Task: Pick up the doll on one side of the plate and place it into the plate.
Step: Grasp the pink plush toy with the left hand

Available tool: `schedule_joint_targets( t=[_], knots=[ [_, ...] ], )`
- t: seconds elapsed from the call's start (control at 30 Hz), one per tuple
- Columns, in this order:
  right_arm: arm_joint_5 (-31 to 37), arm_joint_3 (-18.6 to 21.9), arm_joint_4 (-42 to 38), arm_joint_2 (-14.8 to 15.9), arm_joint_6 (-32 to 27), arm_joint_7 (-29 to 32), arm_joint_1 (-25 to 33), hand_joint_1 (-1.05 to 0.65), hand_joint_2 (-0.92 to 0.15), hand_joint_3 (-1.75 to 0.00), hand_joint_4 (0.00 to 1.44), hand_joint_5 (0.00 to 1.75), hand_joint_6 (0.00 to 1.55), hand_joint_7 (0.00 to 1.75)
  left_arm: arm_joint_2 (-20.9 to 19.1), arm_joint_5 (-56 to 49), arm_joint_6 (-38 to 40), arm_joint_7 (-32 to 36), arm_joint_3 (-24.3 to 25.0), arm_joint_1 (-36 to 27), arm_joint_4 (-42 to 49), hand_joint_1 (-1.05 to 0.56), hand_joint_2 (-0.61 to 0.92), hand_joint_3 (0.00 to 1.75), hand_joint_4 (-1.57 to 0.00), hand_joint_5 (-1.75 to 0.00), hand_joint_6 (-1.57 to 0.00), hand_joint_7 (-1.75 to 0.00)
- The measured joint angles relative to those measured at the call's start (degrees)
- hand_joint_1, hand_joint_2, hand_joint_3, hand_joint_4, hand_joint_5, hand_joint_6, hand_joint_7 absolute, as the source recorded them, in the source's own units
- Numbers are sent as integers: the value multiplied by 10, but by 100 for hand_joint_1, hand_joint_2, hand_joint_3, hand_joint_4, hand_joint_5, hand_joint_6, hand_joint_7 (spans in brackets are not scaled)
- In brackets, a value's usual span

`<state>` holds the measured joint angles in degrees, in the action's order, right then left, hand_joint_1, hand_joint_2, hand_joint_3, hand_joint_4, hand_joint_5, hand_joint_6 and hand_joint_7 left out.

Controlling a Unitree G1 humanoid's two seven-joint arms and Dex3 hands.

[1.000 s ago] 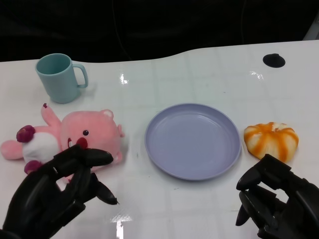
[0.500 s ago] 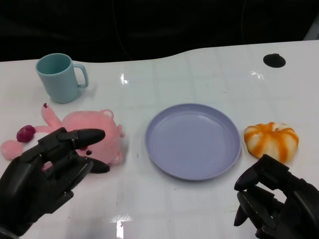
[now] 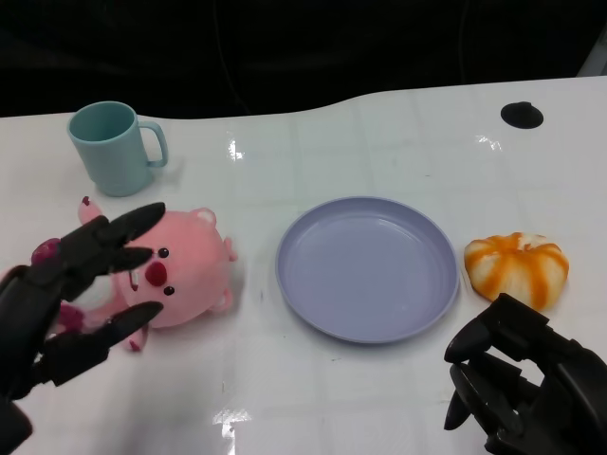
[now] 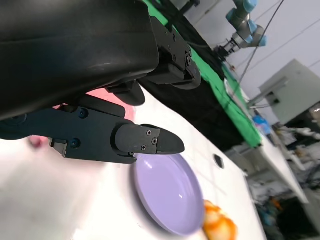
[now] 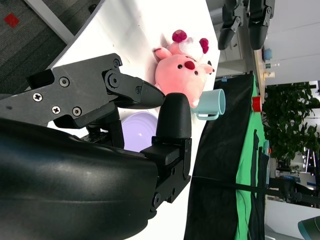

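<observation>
Head view: our left hand (image 3: 71,294) is spread wide in the air well above the pink doll (image 3: 171,270), holding nothing, still moving, too high to close on it. The doll lies on the worktop (image 3: 379,152) left of the purple plate (image 3: 367,268), well apart. Our right hand (image 3: 526,389) idles, curled on nothing, near the orange toy (image 3: 517,265).
Left wrist view: fingers (image 4: 145,142) apart, plate (image 4: 167,192) beyond.
Right wrist view: doll (image 5: 181,72) beside the teal mug (image 5: 210,106).
Change: our left hand has swung leftward and opened since half a second ago, uncovering the doll's face.
</observation>
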<state>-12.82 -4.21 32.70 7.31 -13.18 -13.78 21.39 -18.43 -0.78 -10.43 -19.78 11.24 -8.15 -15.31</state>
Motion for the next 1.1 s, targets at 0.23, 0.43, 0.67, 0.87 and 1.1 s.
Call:
schedule_joint_targets(
  t=[0.23,0.43,0.67,0.87,1.1],
  knots=[
    [0,0,3,0,-3,0,1,-29,-91,-64,53,175,38,167,-39,-102,11,32,2,15,-18,-65,91,1,0,-47,-16,0],
    [-1,0,4,0,-4,0,2,-30,-91,-64,53,175,38,168,-83,-237,24,53,-8,25,-27,-69,92,1,0,-36,-13,0],
    [-1,-1,5,-1,-9,1,2,-30,-91,-64,53,175,38,167,-119,-345,94,39,-41,50,-38,-67,85,0,0,-26,-14,-1],
    [0,-4,5,-6,-11,6,2,-31,-90,-64,54,175,39,167,-151,-424,126,30,-94,96,8,-72,85,0,-1,-30,-18,-2],
    [2,-6,5,-8,-14,8,-1,-30,-90,-65,54,175,39,168,-165,-468,152,13,-153,154,85,-75,88,1,0,-21,-12,0]
  ],
)
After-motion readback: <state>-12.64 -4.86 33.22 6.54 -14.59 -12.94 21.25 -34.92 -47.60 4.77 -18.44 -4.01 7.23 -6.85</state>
